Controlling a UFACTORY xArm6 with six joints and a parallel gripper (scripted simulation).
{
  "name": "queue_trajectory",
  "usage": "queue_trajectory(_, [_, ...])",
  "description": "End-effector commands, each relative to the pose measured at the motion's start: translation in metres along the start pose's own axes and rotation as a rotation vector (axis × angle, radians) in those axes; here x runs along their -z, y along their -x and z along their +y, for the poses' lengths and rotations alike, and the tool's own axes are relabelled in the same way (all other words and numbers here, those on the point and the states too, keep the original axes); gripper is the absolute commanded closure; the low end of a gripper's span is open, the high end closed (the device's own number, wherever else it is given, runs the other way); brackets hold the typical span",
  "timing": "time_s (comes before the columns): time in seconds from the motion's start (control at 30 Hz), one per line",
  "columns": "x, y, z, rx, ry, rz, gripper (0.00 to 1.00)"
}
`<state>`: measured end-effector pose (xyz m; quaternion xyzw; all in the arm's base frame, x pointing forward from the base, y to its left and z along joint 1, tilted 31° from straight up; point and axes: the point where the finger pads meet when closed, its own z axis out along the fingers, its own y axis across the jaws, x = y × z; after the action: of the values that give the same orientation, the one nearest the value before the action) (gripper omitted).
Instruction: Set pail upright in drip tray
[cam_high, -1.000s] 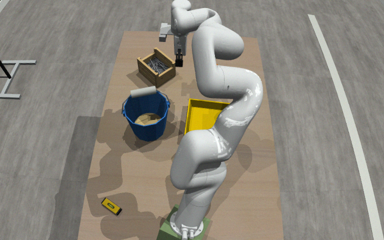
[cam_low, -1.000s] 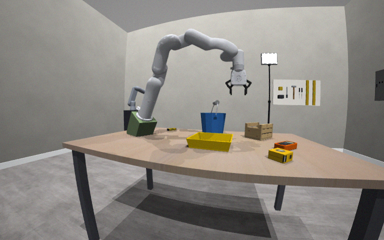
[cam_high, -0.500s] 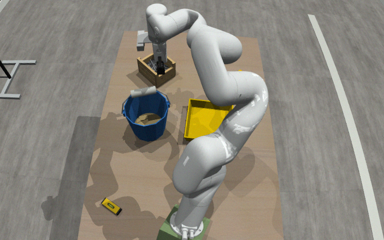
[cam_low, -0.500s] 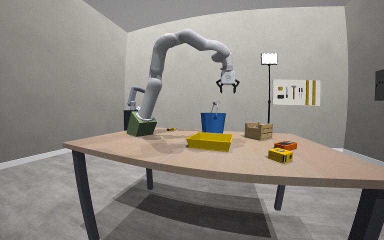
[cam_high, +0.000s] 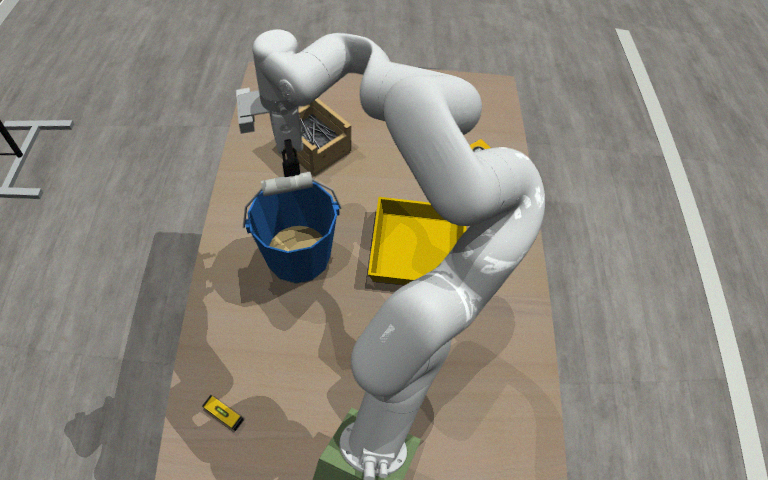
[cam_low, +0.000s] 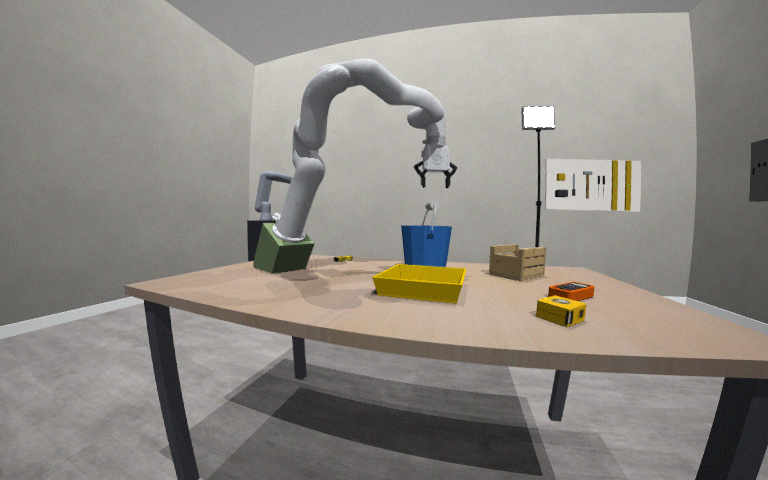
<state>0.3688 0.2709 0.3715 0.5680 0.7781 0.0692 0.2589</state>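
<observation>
The blue pail [cam_high: 292,230] stands upright on the table, left of the yellow drip tray [cam_high: 408,240]. It holds sandy fill, and its wire handle stands up with a white grip [cam_high: 286,183] at the top. In the side view the pail [cam_low: 426,244] stands behind the tray [cam_low: 419,282]. My gripper [cam_low: 434,180] is open and empty. It points down and hangs a short way above the handle grip [cam_low: 430,207]. In the overhead view the gripper [cam_high: 289,163] shows just behind the grip.
A wooden crate [cam_high: 322,135] with metal parts stands behind the pail. A yellow spirit level [cam_high: 222,412] lies near the table's front left. A yellow box [cam_low: 561,310] and an orange device [cam_low: 571,290] lie on the right in the side view.
</observation>
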Motion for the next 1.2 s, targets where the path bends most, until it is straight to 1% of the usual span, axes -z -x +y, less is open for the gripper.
queue_trajectory(0.0, [0.002, -0.012, -0.01, 0.023, 0.004, 0.004, 0.0])
queue_trajectory(0.83, [0.001, -0.012, -0.011, 0.024, 0.003, 0.004, 0.0])
queue_trajectory(1.17, [-0.011, -0.012, -0.011, 0.024, 0.003, 0.004, 0.0])
